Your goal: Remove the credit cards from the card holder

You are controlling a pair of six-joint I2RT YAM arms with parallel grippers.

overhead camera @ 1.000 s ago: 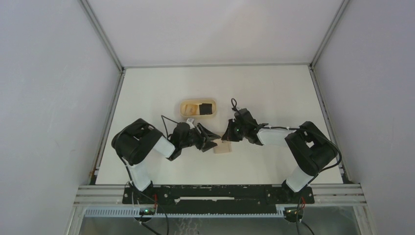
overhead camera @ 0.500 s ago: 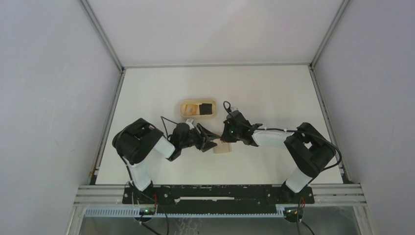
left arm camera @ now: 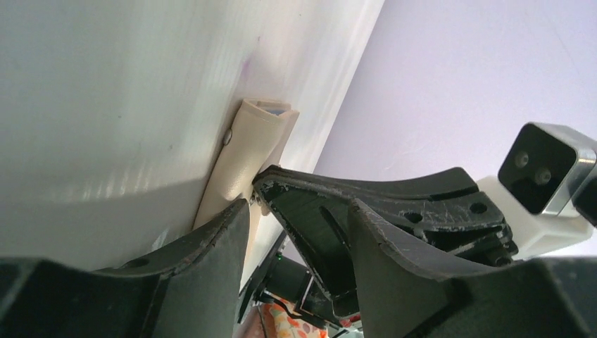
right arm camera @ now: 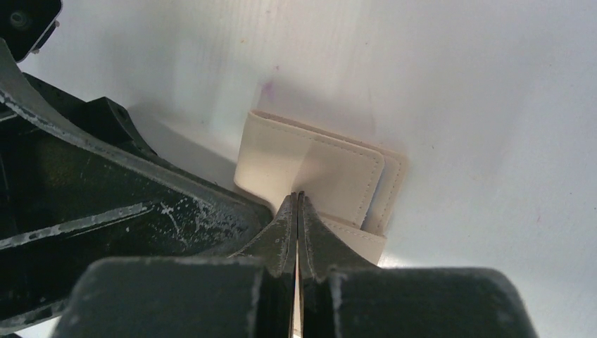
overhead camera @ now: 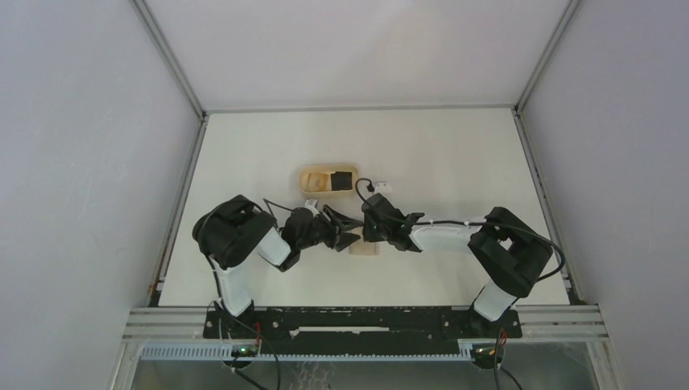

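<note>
Moved since a second ago: your right gripper point(right arm camera: 297, 201) came further left, close up to the left gripper point(left arm camera: 297, 205), and the holder point(right arm camera: 310, 165) slid slightly left.
Table point(overhead camera: 455, 154): white, and carried everything.
Arms: both were bent low, wrists pointing inward at each other.
Tray point(overhead camera: 304, 180): oval, light wood, lay beyond the grippers with a black piece point(overhead camera: 344, 179) inside.
Holder: tan, folded, lay flat on the table between your two grippers, on the near side of the tray.
Right gripper: fingers were pressed together with no gap, tips touching the holder's top flap.
Left gripper: fingers stood spread apart, one finger just beside the holder's edge; contact was unclear.
</note>
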